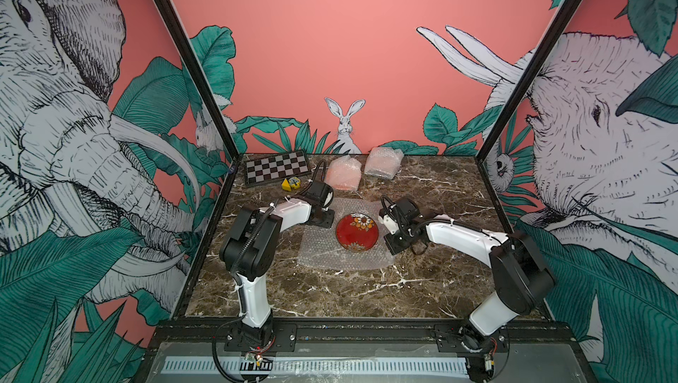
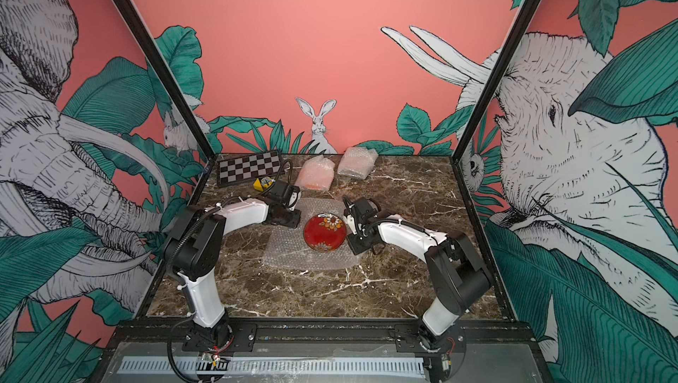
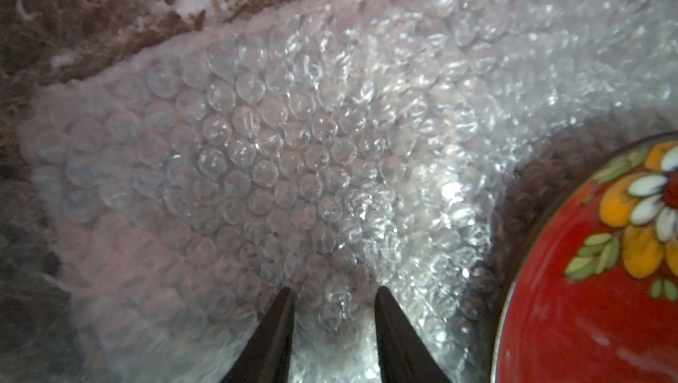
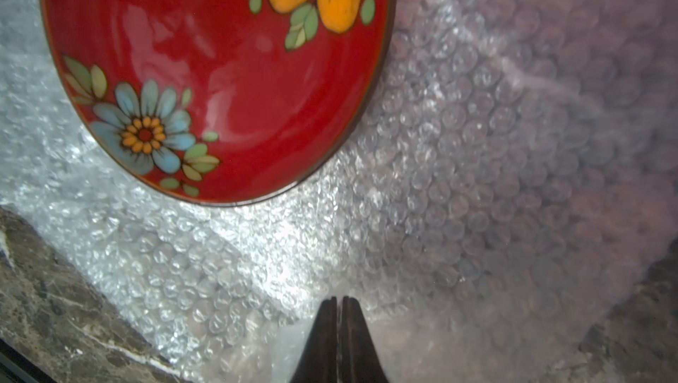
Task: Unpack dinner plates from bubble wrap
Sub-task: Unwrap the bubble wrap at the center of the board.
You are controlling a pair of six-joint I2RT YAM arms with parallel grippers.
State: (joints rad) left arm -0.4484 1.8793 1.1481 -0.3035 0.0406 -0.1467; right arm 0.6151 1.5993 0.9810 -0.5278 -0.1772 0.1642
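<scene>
At the far left corner of the table (image 1: 433, 289) we list a checkered board (image 1: 277, 171), with a small yellow block (image 1: 290, 184) just in front of it. Next come the left fingers (image 3: 286, 300), spread apart, tips down at the far left part of a flat bubble wrap sheet (image 1: 323, 252) that shows between them. On that sheet, toward its right half, lies the red flowered plate (image 1: 357, 232), face up and fully uncovered. Behind it, near the back wall, we note an orange-tinted bundle (image 1: 343, 174) and a pale bundle (image 1: 383, 166) whose contents we cannot make out. Last come the right fingers (image 4: 332, 311), closed almost tip to tip by the sheet's right edge. Whether they pinch any film we cannot tell.
</scene>
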